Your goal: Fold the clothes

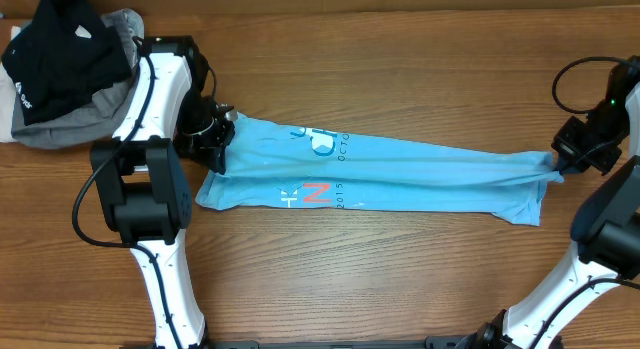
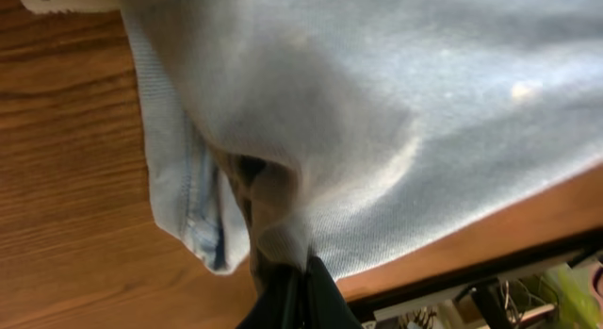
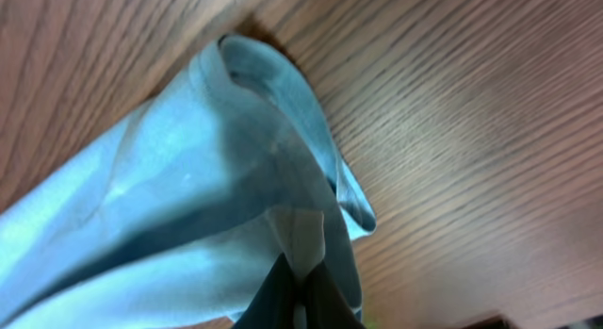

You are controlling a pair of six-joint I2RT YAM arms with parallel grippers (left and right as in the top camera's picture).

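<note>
Sky-blue T-shirt (image 1: 420,174) stretched on wood table (image 1: 400,69), L jaws + R jaws tight on opposite ends.

T-shirt (image 1: 400,174) on table (image 1: 400,69), garment pile (image 1: 60,59) leftward

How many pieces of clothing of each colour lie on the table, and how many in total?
blue T-shirt: 1
black garment: 1
grey garment: 1
Total: 3
</note>
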